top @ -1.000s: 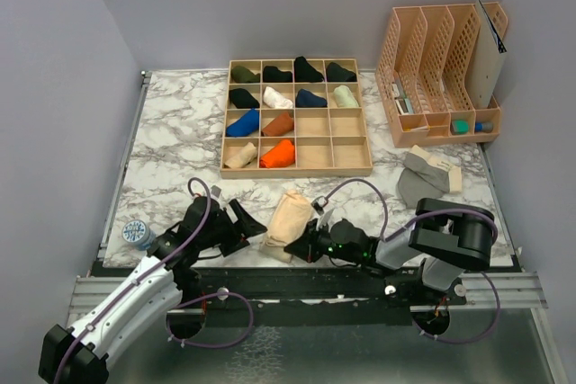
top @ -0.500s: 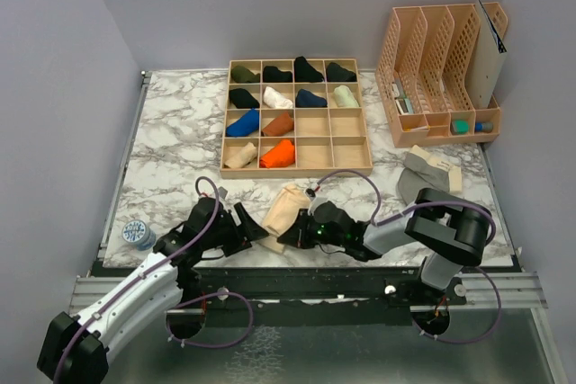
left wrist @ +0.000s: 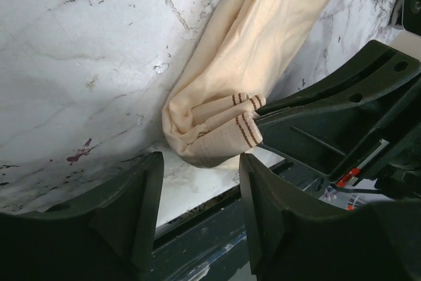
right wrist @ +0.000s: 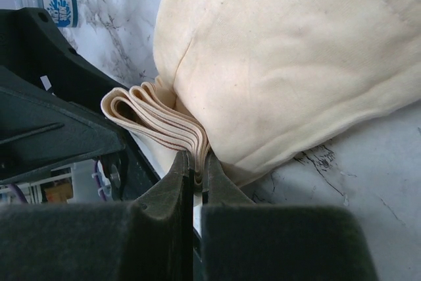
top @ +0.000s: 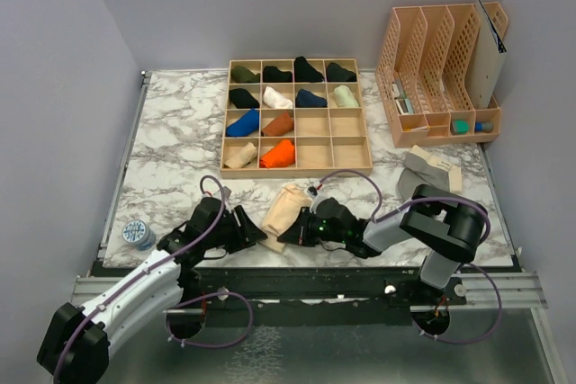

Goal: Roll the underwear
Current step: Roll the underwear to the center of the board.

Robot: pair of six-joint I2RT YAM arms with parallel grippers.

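A robotics lab test cell. Two robot arms (top: 135, 299) are bolted to an aluminium rail (top: 513, 292) at the edge of a marble-patterned surface (top: 171, 132). Plain grey walls (top: 54, 87) box it in. A wooden grid tray (top: 296, 171) holds rolled garments (top: 279, 152), beside a desk file rack (top: 432, 51).

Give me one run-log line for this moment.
left end effector: open, straddling folded end of beige underwear | right end effector: shut on its waistband | grey underwear: lying apart, right
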